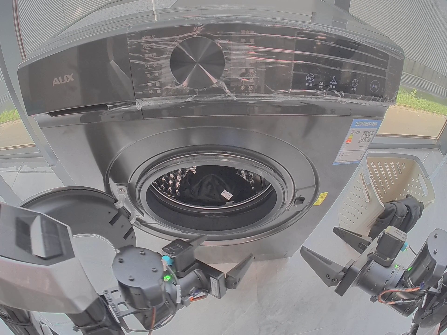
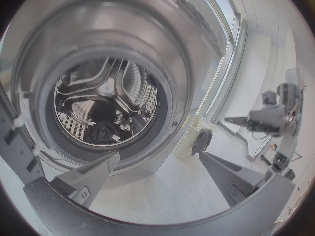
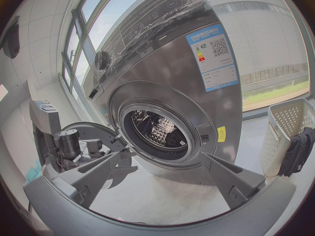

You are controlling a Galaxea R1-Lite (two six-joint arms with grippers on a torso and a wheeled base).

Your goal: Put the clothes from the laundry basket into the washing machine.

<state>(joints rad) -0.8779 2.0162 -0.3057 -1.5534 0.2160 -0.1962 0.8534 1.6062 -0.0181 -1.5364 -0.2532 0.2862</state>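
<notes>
Two garments [image 1: 212, 188] [image 1: 401, 214], one basket [image 1: 395, 172], one washer [image 1: 88, 138]

Cannot see the base of the laundry basket [image 1: 396, 173] at 4 o'clock, blocked by the right arm [image 1: 396, 271], nor tell what lies inside past the dark garment [image 1: 401, 214] draped over its rim. Cannot see much of the open door [image 1: 79, 210] at 8 o'clock, covered by the left arm [image 1: 42, 261]. Cannot make out the lower folds of the black clothing [image 1: 209, 188] in the drum [image 1: 172, 180], sunk behind the door seal [image 1: 209, 216].

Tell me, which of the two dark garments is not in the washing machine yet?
The dark garment draped over the rim of the white laundry basket, beside the washing machine; the other garment lies inside its drum.
</notes>
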